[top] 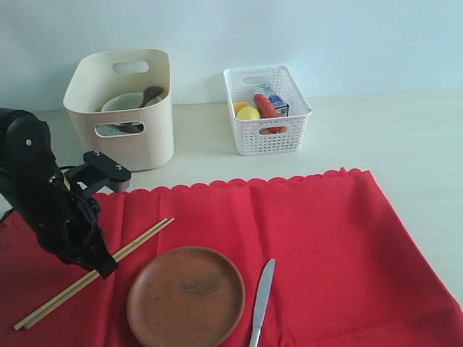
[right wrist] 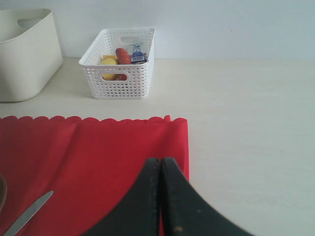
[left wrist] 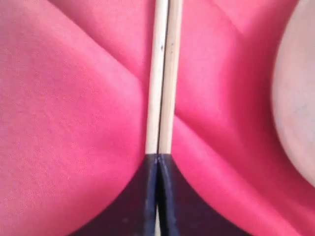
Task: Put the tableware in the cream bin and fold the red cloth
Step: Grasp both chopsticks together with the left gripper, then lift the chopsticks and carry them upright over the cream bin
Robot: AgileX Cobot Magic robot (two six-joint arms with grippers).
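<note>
The red cloth (top: pixel 311 231) lies spread over the front of the table. Two wooden chopsticks (top: pixel 137 242) lie side by side on its left part. My left gripper (top: pixel 105 269) is down on them, shut on the pair; the left wrist view shows the chopsticks (left wrist: pixel 162 73) running straight out from the closed tips (left wrist: pixel 157 156). The brown wooden plate (top: pixel 186 296) and the steel knife (top: pixel 262 293) rest on the cloth. The cream bin (top: pixel 137 137) holds the white bowl (top: pixel 123 103) and the wooden spoon (top: pixel 150 95). My right gripper (right wrist: pixel 160 160) is shut and empty above the cloth's right edge (right wrist: pixel 177 142).
A white lattice basket (top: pixel 268 130) with food items stands right of the cream bin, by the back wall. Bare pale table (top: pixel 405 144) stretches right of and behind the cloth. The right arm does not show in the exterior view.
</note>
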